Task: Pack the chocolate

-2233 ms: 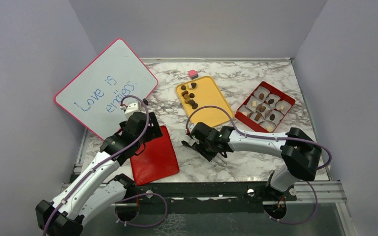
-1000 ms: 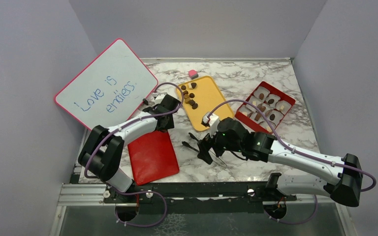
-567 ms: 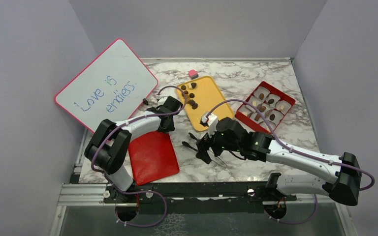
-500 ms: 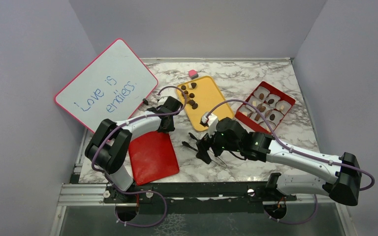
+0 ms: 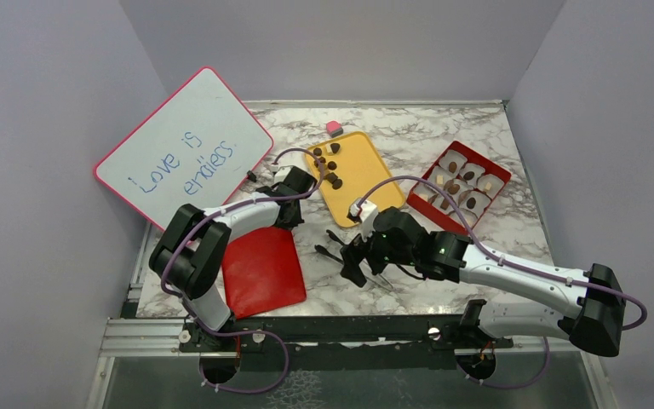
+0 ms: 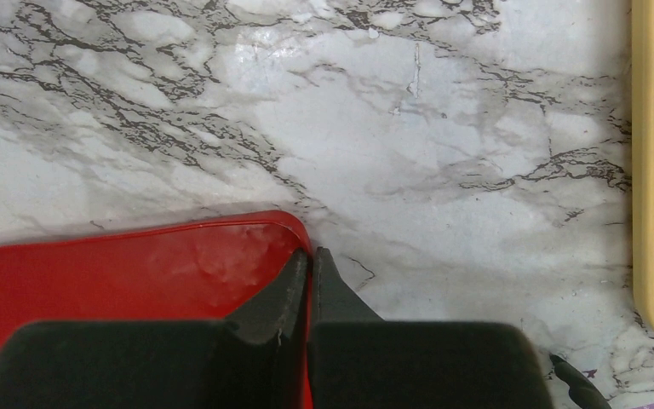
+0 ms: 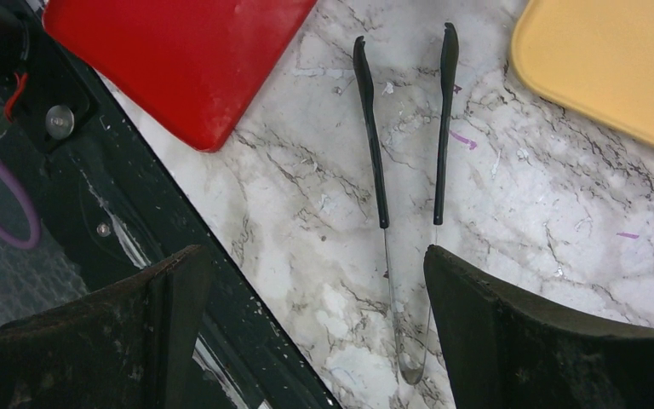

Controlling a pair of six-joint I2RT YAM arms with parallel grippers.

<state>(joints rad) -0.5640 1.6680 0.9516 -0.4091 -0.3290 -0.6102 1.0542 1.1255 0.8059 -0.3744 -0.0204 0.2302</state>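
Note:
Several small brown pieces of chocolate (image 5: 328, 166) lie on the yellow tray (image 5: 366, 183); more sit in paper cups in the red box (image 5: 433, 168) at the right. My left gripper (image 5: 288, 223) (image 6: 311, 253) is shut on the far right corner rim of the flat red lid (image 5: 260, 268) (image 6: 136, 264), with the rim pinched between its fingers. My right gripper (image 5: 359, 260) (image 7: 311, 256) hangs open over the black-handled tongs (image 5: 330, 237) (image 7: 375, 145), which lie on the marble; nothing is between its fingers.
A pink-framed whiteboard (image 5: 183, 149) leans at the back left. A small pink cube (image 5: 334, 128) sits behind the yellow tray (image 7: 613, 60). The red lid (image 7: 179, 60) lies near the black front rail (image 5: 349, 328). Grey walls enclose the table.
My left gripper has closed on the red lid's corner, and the lid has shifted slightly. The right arm, after swinging round over the tongs, is still moving slowly.

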